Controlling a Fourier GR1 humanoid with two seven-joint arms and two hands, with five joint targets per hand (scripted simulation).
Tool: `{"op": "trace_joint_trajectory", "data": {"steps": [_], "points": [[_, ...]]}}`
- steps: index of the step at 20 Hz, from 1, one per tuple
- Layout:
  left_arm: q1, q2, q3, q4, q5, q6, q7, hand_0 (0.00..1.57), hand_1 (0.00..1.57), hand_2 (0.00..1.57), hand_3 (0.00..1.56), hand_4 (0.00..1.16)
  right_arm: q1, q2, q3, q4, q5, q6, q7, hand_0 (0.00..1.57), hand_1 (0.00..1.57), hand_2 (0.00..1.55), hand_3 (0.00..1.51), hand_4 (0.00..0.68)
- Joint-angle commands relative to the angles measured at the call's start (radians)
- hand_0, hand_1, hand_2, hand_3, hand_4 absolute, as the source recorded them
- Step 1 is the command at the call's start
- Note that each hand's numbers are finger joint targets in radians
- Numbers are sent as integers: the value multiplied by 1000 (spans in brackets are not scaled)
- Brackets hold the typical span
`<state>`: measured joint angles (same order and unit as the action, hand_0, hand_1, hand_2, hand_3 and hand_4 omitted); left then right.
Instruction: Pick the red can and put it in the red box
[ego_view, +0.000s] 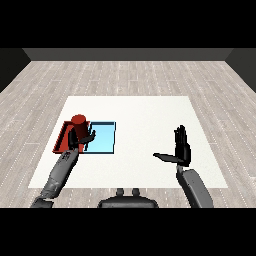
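Nearest to us, our right hand (182, 150) hovers over bare white table (145, 112), fingers straight and upright, thumb spread sideways, holding nothing. Our left hand (80, 139) sits farther left, fingers curled round the red can (78, 123). The can stands upright over the red tray (61, 138), at its edge beside the light blue tray (102, 138); we cannot tell whether it rests on the tray floor. We judge the pick complete and the transfer nearly done: lowering and release remain. The can is a smooth cylinder; both trays are shallow, flat rectangles with low rims, lying side by side.
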<state>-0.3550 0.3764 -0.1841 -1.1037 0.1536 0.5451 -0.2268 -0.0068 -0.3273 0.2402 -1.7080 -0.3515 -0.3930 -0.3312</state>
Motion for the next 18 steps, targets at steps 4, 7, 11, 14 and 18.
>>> {"op": "trace_joint_trajectory", "data": {"steps": [4,7,11,14,18], "points": [[-124,83,103,338,-19,-83,-11,1571,1571,1560,1483,1091,17,-4,-52,113,17,30,-34,0,0,0,0,0],[-264,95,96,525,-71,-84,41,1571,1571,1562,1472,1089,15,30,-12,124,64,-18,-19,0,0,0,0,0],[-322,35,141,771,-88,-56,-89,1571,1571,1571,1503,1051,-57,8,-40,162,62,2,30,0,0,0,0,0],[-344,43,145,865,-94,-71,-57,1554,1554,1459,1432,1010,-110,35,-84,236,4,40,5,0,0,0,0,0],[-379,2,106,981,-142,-22,86,650,650,700,0,644,-96,78,-96,325,15,40,-84,0,0,0,0,0]]}}
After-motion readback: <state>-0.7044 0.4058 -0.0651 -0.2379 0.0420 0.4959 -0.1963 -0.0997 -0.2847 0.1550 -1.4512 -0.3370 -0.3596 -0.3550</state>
